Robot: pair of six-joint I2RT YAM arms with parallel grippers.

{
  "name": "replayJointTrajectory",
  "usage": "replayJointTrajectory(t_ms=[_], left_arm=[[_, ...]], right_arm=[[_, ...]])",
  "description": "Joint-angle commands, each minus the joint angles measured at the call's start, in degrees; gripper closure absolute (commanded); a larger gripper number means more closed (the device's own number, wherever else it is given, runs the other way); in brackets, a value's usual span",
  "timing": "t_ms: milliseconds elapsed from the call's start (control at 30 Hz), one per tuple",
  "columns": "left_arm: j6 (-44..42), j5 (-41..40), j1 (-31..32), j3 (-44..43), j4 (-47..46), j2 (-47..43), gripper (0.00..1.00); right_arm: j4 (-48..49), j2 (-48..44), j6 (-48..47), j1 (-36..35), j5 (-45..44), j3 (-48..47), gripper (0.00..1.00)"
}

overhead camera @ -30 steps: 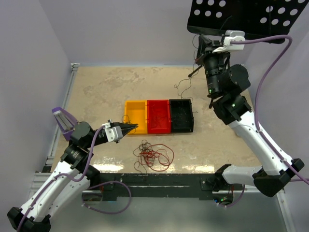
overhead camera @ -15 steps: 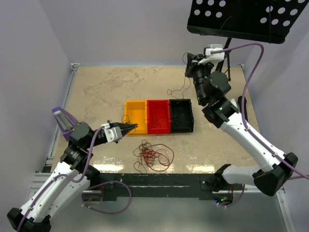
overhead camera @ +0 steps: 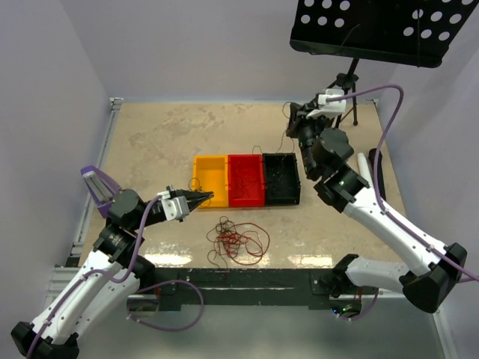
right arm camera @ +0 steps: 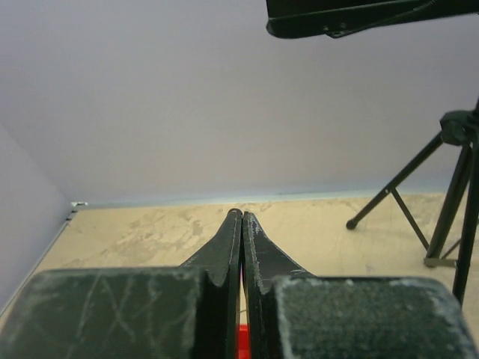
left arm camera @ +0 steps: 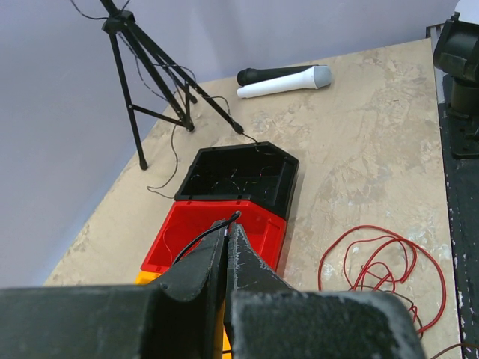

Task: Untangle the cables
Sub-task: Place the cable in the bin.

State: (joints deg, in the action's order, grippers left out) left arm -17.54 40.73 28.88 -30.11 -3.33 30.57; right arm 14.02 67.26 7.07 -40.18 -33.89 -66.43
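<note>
Left hand [overhead camera: 206,197], held well above the yellow bin [overhead camera: 212,176], is clamped on a thin dark strand [left arm camera: 202,236]. Right hand [overhead camera: 293,120] hangs high at the back, pinched closed — any strand there is too fine to see. The cables [overhead camera: 238,241], red and dark curls, lie on the bench [overhead camera: 150,142] by its near edge.

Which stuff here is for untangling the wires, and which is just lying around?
For the job: cables; left gripper, pinching a dark strand; right gripper; probably the three bins.
Just lying about: music stand; two microphones, one black and one white.
</note>
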Motion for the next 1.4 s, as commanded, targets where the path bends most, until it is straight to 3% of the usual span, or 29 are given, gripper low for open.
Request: replayJointTrajectory(t_ms=[0, 267, 700, 1100, 1367], left_arm=[[-0.2, 1.2, -0.5, 0.0, -1.5, -0.3, 1.00], [0.0, 1.5, -0.4, 0.1, -1.8, -0.2, 1.00], [0.4, 1.8, -0.6, -0.4, -0.5, -0.5, 1.00], [0.2, 1.6, -0.6, -0.5, 0.1, -0.9, 1.00], [0.8, 1.9, -0.6, 0.3, -1.5, -0.8, 1.00]], right_arm=[[-0.8, -6.5, 3.3, -1.6, -4.0, 2.7, 1.00], [-3.7, -16.8, 4.0, -1.8, -2.3, 5.4, 1.00], [-9.2, -18.5, 8.0, -1.8, 1.1, 5.4, 1.00], [-13.7, -10.7, 9.4, -1.8, -10.1, 6.4, 1.00], [-11.5, -3.2, 5.8, -1.8, -15.0, 5.2, 1.00]])
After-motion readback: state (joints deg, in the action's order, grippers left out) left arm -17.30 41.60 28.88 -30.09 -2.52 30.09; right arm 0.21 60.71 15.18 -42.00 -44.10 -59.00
